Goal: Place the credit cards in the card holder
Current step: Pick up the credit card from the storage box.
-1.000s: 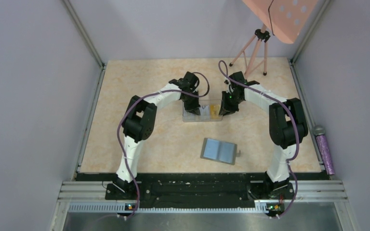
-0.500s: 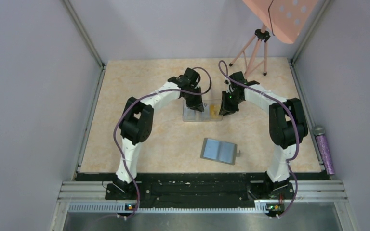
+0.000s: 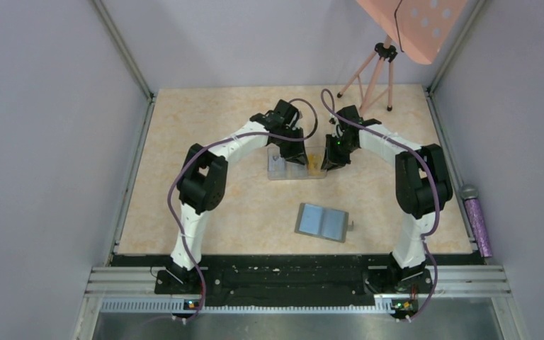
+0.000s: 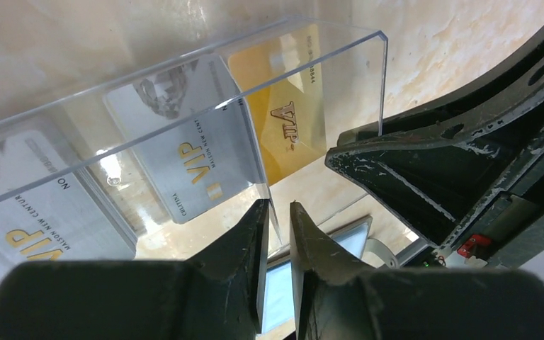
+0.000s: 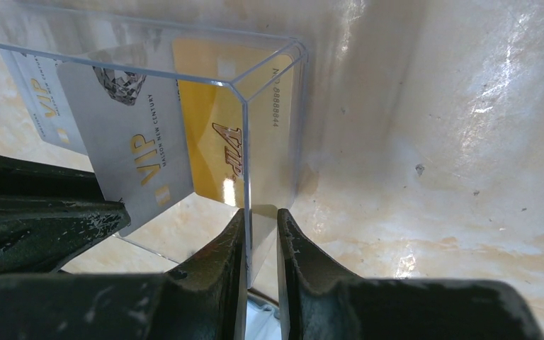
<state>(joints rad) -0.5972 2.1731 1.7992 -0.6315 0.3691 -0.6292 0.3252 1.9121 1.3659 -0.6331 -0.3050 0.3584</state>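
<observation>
A clear three-compartment box (image 3: 297,168) holds the credit cards: a gold one (image 4: 283,113) in the right end and two pale grey ones (image 4: 191,156) (image 4: 35,219) beside it. My left gripper (image 4: 275,205) is closed to a narrow gap over the box's divider wall, above the middle of the box (image 3: 296,157). My right gripper (image 5: 261,212) is closed on the box's right end wall (image 3: 328,163). The gold card (image 5: 212,149) and a grey card (image 5: 134,156) also show in the right wrist view. The card holder (image 3: 321,221) lies open, light blue side up, nearer the arm bases.
A pink tripod (image 3: 372,71) stands at the back right of the table. A purple cylinder (image 3: 478,223) lies outside the right rail. Metal rails and grey walls bound the table. The right arm's gripper body (image 4: 467,142) is close beside the left fingers.
My left gripper has moved right along the box, from its left part to the divider near the gold card. The right gripper, box and card holder have not moved.
</observation>
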